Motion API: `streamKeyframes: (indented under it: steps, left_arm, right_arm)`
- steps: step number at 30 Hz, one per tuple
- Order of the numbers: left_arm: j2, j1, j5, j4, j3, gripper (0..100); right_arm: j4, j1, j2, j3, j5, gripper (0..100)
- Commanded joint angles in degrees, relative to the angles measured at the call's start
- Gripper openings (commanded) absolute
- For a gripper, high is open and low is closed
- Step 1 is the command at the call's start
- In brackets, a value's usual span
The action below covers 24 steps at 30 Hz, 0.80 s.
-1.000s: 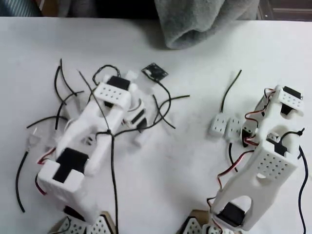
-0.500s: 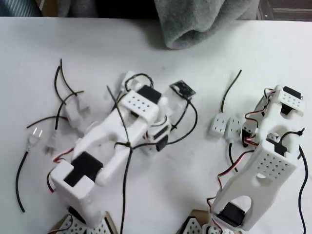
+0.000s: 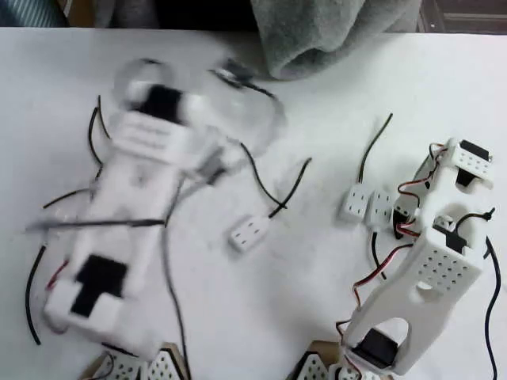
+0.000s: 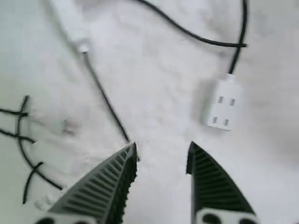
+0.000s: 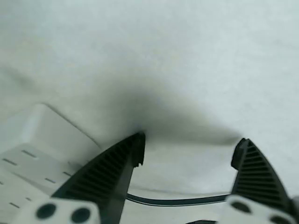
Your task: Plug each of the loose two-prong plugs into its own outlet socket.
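White table (image 3: 317, 261) bears 1 outlet block (image 3: 249, 233), long axis diagonal, and a pair more to its right; both jaws released.

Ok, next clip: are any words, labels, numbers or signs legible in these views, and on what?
No text can be read anywhere.
The loose outlet socket on the table: only slots, no print.
The pair of sockets: only slots as well.
The left arm: too blurred to show any marking.
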Motion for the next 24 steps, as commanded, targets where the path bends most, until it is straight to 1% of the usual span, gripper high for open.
streamKeyframes:
  steps: [1,3,5,7,10,14,16,17,19,22,24]
  left_arm:
    - [-11.47,-15.52,-9.05,0.35,2.64,25]
    - [-14.02,-20.7,-13.54,0.0,5.89,24]
    - [-15.6,-25.89,-16.0,-1.49,8.44,24]
    - [-15.96,-30.46,-16.26,-4.04,10.46,24]
    - [-15.87,-35.3,-16.09,-8.88,14.15,24]
    - [-15.87,-39.34,-12.84,-13.71,20.48,24]
    - [-15.87,-40.75,-13.54,-16.62,24.18,24]
    - [-15.52,-41.45,-15.38,-18.2,26.02,24]
    - [-14.2,-42.77,-21.63,-20.13,29.19,24]
    - [-10.95,-45.23,-30.59,-20.66,31.91,24]
    - [-8.22,-46.9,-34.29,-20.75,32.53,24]
  right_arm:
    - [-1.19,-1.19,0.66,0.53,0.18,31.6]
    - [-1.19,-1.19,0.66,0.53,0.18,31.6]
    - [-1.19,-1.19,0.66,0.53,0.18,31.6]
    - [-1.19,-1.19,0.66,0.53,0.18,31.6]
    - [-1.19,-1.19,0.66,0.53,0.18,31.6]
    - [-1.19,-1.19,0.66,0.53,0.18,31.6]
    - [-1.19,-1.19,0.66,0.53,0.18,31.6]
    - [-1.19,-1.19,0.66,0.53,0.18,31.6]
    - [-1.19,-1.19,0.66,0.53,0.18,31.6]
    - [-1.19,-1.19,0.66,0.53,0.18,31.6]
    - [-1.19,-1.19,0.66,0.53,0.18,31.6]
